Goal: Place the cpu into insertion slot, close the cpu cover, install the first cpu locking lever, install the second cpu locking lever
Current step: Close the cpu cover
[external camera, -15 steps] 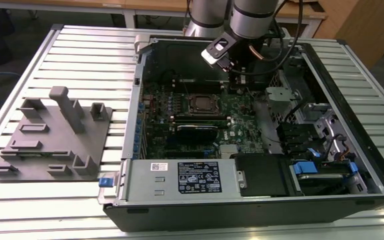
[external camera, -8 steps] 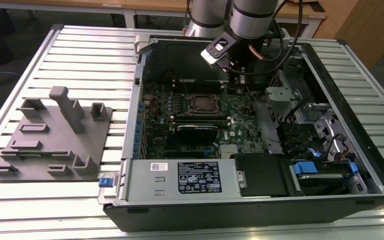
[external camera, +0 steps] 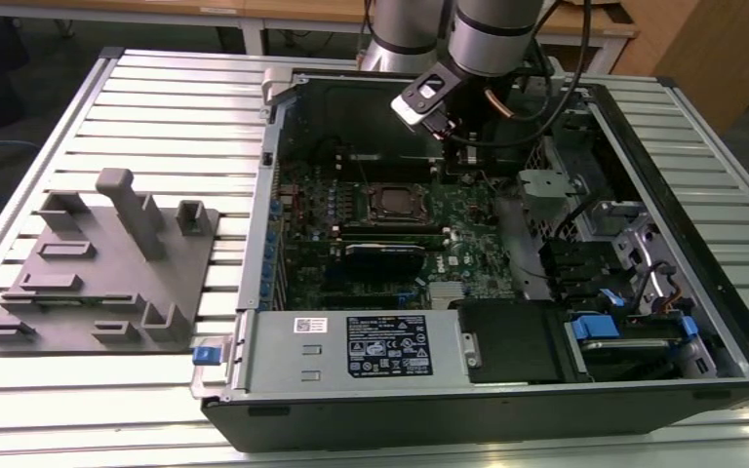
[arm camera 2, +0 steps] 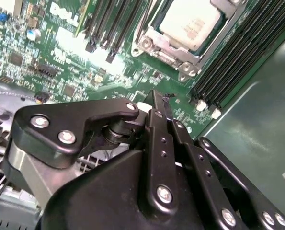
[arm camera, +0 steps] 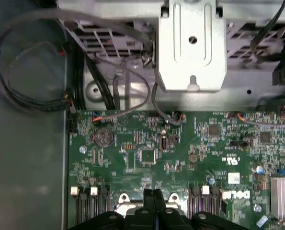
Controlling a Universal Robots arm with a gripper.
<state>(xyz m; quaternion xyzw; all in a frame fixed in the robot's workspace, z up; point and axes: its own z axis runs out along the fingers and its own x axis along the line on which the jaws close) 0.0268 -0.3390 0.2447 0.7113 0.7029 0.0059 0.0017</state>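
The cpu (arm camera 2: 190,21) shows its dull silver top inside the insertion slot (external camera: 388,202) on the green board (arm camera: 180,153). The cpu cover (arm camera 2: 173,52), a metal frame, lies flat around the chip. I cannot tell how the locking levers stand. My gripper (arm camera 2: 160,103) hovers over the board beside the socket, apart from it, its two black fingers pressed together with nothing between them. In the exterior view the gripper (external camera: 463,146) hangs behind the socket, toward the exterior view's right. In the first wrist view the gripper (arm camera: 153,194) points at the board.
Long black memory slots (arm camera 2: 238,52) flank the socket. A metal bracket (arm camera: 192,48) and loose cables (arm camera: 17,72) sit near the case wall. The power supply (external camera: 348,346) fills the case's near side. A grey fixture (external camera: 101,263) rests on the table at the exterior view's left.
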